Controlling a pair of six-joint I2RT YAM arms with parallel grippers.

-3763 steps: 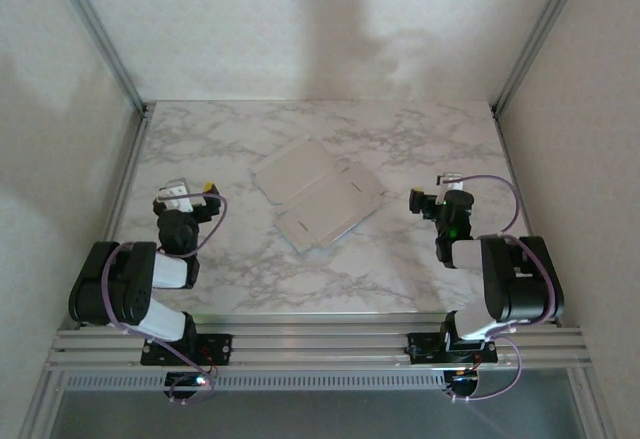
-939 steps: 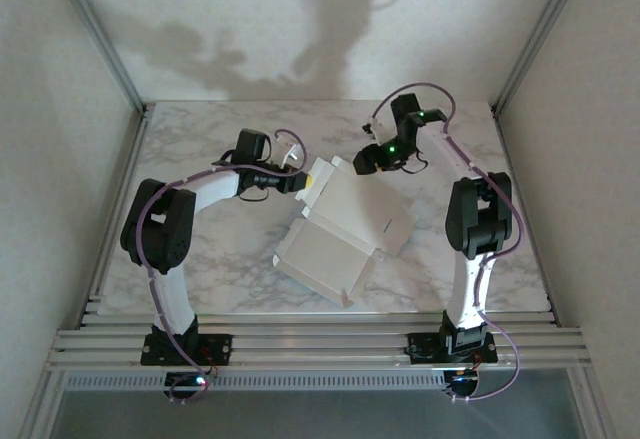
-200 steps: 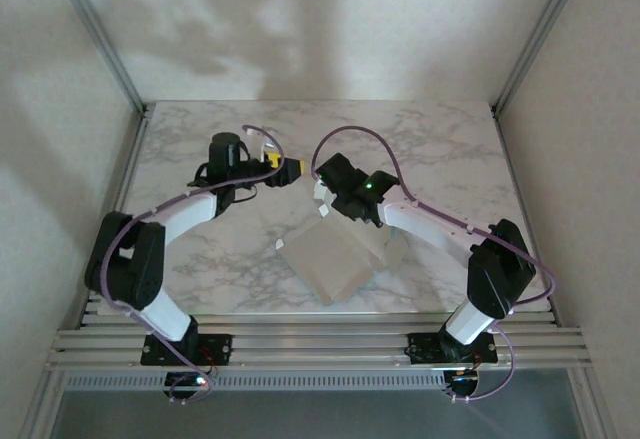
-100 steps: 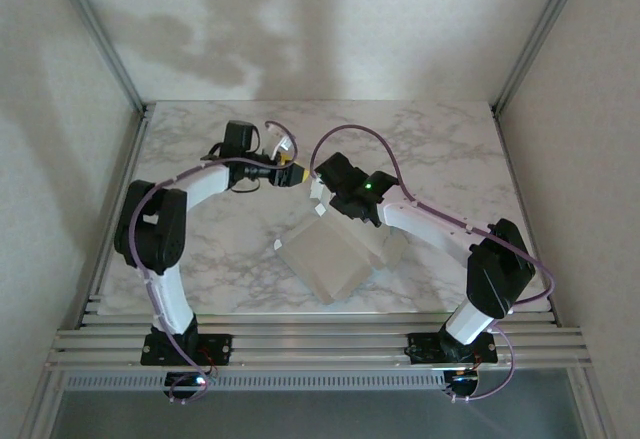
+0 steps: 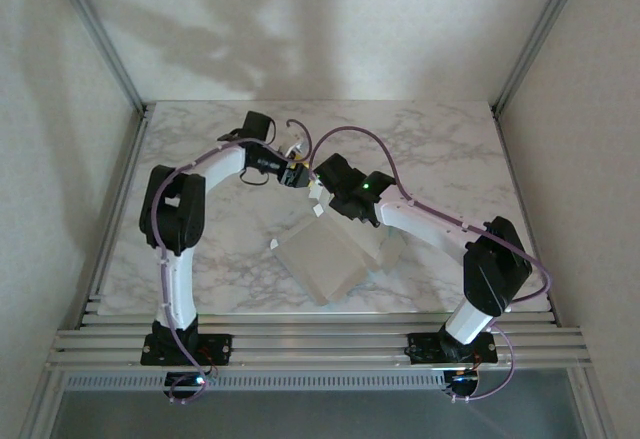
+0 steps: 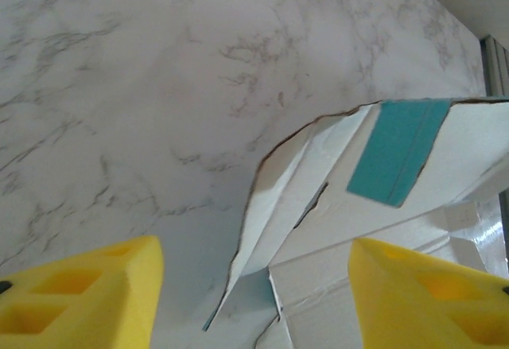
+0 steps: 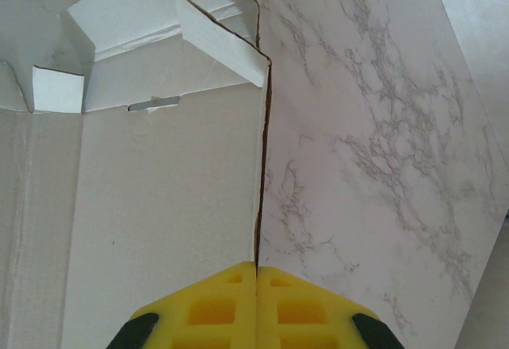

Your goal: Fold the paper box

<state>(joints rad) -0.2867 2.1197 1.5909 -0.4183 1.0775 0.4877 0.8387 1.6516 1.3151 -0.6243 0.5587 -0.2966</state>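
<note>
At bench centre, slightly to the near side, lies one paper box (image 5: pixel 322 259), partly folded with its pale face showing. It rests on the marbled bench (image 5: pixel 460 149), and its far corner is raised towards the two wrists.

Count:
- two arms
- two pairs of yellow-padded fingers
- one box

**Right fingers** (image 7: pixel 256 293): pressed tight together. The brown-edged rim of a pale panel runs straight into the seam between them, so they are clamped on the box's edge.

**Left fingers** (image 5: pixel 297 173): wide apart. From the left wrist, a lifted corner flap stands between the two pads, and I cannot tell if it touches either pad. One turquoise tab (image 6: pixel 398 152) shows on that flap. The two pairs of fingers are close together over the box's far corner.

**Against the frame half a second earlier:** the left arm has swung right, bringing its fingers closer to the right wrist. The box and the right arm sit much as they did. Against the earliest frame, the card is no longer a flat sheet, and both arms have reached out from their near-edge rest.

One green light (image 5: pixel 367 186) glows on the right wrist.
</note>
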